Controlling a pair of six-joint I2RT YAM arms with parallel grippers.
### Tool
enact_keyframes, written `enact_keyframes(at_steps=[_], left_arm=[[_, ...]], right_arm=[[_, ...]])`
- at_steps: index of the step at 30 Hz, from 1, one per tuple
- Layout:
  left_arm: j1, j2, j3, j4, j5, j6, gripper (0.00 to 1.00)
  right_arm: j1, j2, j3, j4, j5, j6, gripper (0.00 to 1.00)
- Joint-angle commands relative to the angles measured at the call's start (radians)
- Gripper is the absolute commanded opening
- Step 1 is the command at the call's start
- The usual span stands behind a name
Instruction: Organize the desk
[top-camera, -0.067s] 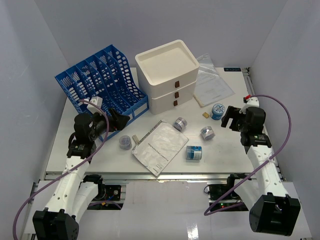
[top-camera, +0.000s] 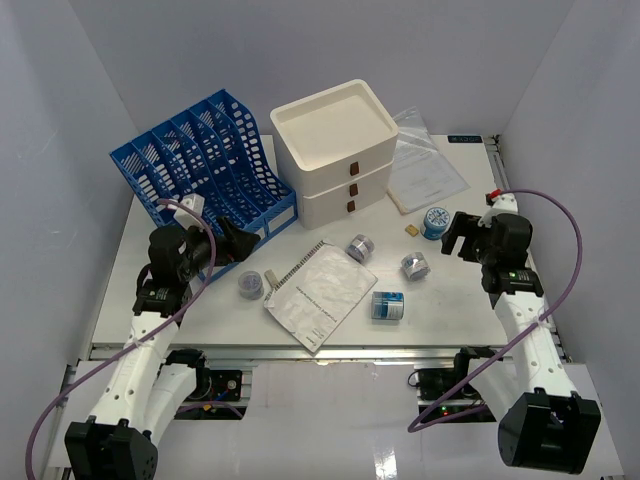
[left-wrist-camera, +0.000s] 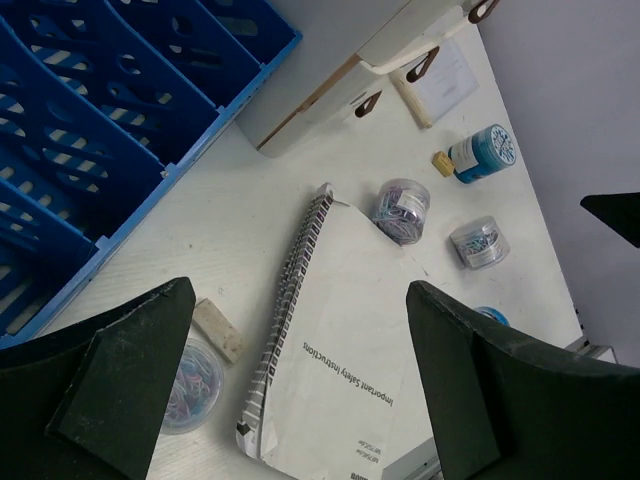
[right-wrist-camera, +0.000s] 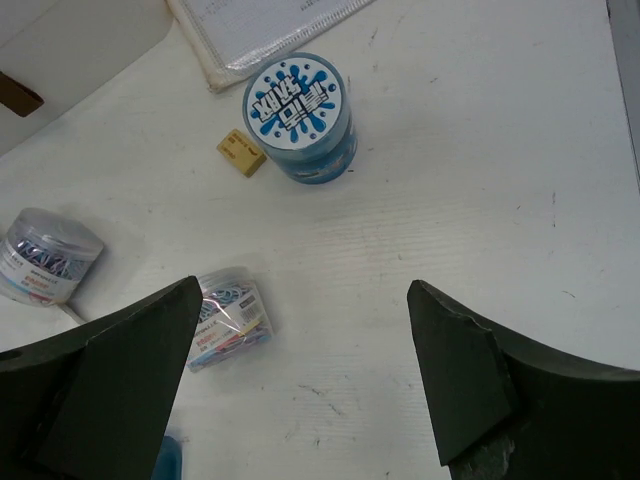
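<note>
The flat, matte white tabletop (top-camera: 455, 300) is spread across the centre of the overhead view. A latticed blue plastic file rack (top-camera: 205, 160) is seen at 10 o'clock, and a spiral-bound paper booklet (top-camera: 320, 292) centrally. The left end effector (left-wrist-camera: 300, 300) and right end effector (right-wrist-camera: 305, 295) are spread wide, both empty.

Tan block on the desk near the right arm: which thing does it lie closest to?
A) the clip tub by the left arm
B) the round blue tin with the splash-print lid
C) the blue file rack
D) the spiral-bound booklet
B: the right wrist view shows the tan block lying just beside the base of the round blue tin.
</note>
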Motion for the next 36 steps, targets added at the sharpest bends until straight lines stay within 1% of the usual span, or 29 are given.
enact_keyframes(at_steps=[1,2,3,4,5,6,8,9,10,11,13,14,16,19,22,24,26,27,29,32,34,36], left_arm=[[0.000,-0.007,0.097,-0.211,-0.055,-0.120,0.98],[0.000,-0.004,0.110,-0.264,-0.078,-0.145,0.98],[0.000,-0.002,0.118,-0.308,-0.101,-0.168,0.98],[0.000,-0.001,0.124,-0.351,-0.129,-0.196,0.98],[0.000,-0.001,0.128,-0.390,-0.151,-0.222,0.98],[0.000,-0.002,0.131,-0.420,-0.166,-0.243,0.98],[0.000,-0.004,0.144,-0.488,-0.176,-0.284,0.98],[0.000,-0.004,0.149,-0.518,-0.176,-0.308,0.98],[0.000,-0.001,0.156,-0.541,-0.176,-0.336,0.97],[-0.001,0.006,0.170,-0.555,-0.181,-0.363,0.95],[-0.001,0.023,0.195,-0.588,-0.195,-0.399,0.94],[-0.001,0.033,0.208,-0.603,-0.206,-0.414,0.93],[-0.004,0.074,0.232,-0.667,-0.275,-0.460,0.91],[-0.012,0.145,0.267,-0.761,-0.359,-0.539,0.90],[-0.035,0.199,0.275,-0.796,-0.394,-0.596,0.89],[-0.085,0.215,0.277,-0.798,-0.420,-0.624,0.89],[-0.178,0.254,0.295,-0.805,-0.493,-0.668,0.88],[-0.231,0.293,0.314,-0.813,-0.524,-0.682,0.89],[-0.292,0.359,0.344,-0.840,-0.563,-0.695,0.89],[-0.344,0.471,0.390,-0.886,-0.634,-0.690,0.92],[-0.358,0.511,0.402,-0.895,-0.701,-0.682,0.94],[-0.363,0.531,0.403,-0.886,-0.727,-0.664,0.95]], right_arm=[[-0.002,-0.035,0.011,0.061,-0.231,-0.161,0.90],[-0.001,-0.038,0.013,0.056,-0.364,-0.248,0.90],[0.001,-0.037,0.015,0.044,-0.560,-0.356,0.90],[0.009,-0.026,0.030,-0.006,-0.650,-0.479,0.90],[0.026,-0.011,0.047,-0.054,-0.708,-0.557,0.90],[0.055,0.006,0.064,-0.090,-0.746,-0.566,0.90],[0.097,0.059,0.111,-0.174,-0.822,-0.651,0.90],[0.110,0.083,0.121,-0.188,-0.866,-0.701,0.90],[0.115,0.100,0.118,-0.168,-0.889,-0.701,0.90],[0.115,0.112,0.111,-0.127,-0.858,-0.612,0.90],[0.113,0.139,0.111,-0.079,-0.818,-0.573,0.90],[0.115,0.158,0.112,-0.072,-0.799,-0.565,0.90],[0.114,0.172,0.109,-0.060,-0.767,-0.558,0.90],[0.113,0.185,0.099,-0.056,-0.754,-0.562,0.90],[0.113,0.163,0.081,-0.054,-0.755,-0.578,0.90],[0.113,0.149,0.067,-0.054,-0.756,-0.581,0.90],[0.113,0.113,0.054,-0.045,-0.755,-0.587,0.90],[0.113,0.105,0.049,-0.041,-0.752,-0.588,0.90],[0.113,0.097,0.049,-0.037,-0.749,-0.587,0.90],[0.112,0.100,0.051,-0.040,-0.747,-0.586,0.90],[0.113,0.097,0.051,-0.040,-0.747,-0.586,0.90],[0.113,0.097,0.048,-0.040,-0.748,-0.587,0.90]])
